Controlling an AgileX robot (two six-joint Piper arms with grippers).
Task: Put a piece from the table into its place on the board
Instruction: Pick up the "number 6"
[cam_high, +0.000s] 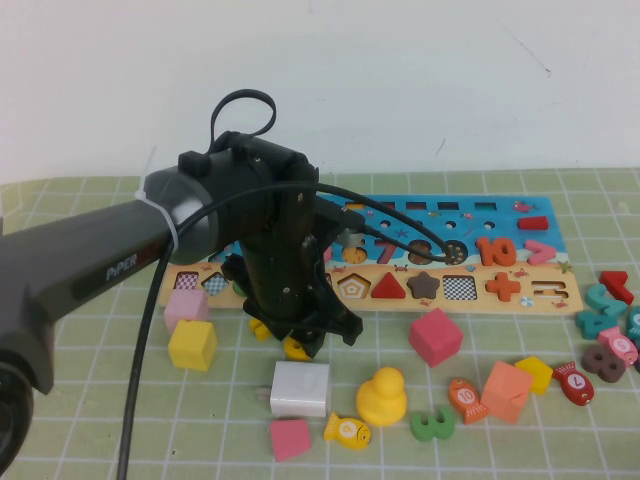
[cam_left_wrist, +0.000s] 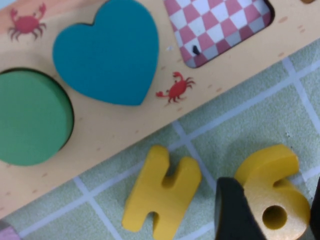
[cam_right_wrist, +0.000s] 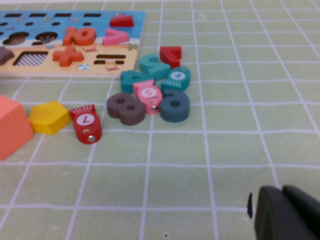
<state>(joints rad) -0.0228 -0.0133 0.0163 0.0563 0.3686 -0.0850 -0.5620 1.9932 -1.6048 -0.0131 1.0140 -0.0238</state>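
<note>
The left gripper hung low over the desk, fingers parted astride the piece, not visibly clamped; the right gripper sat parked far right, grip unclear.

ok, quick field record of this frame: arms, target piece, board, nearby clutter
left gripper: low over the table just in front of the board, fingers either side of the yellow 6, not clamped
right gripper: parked off to the right above the green mat, shut, holding nothing
yellow 6: flat on mat
board: teal heart, green circle seated; checkered recess empty
nearby: angular yellow numeral beside the 6
</note>
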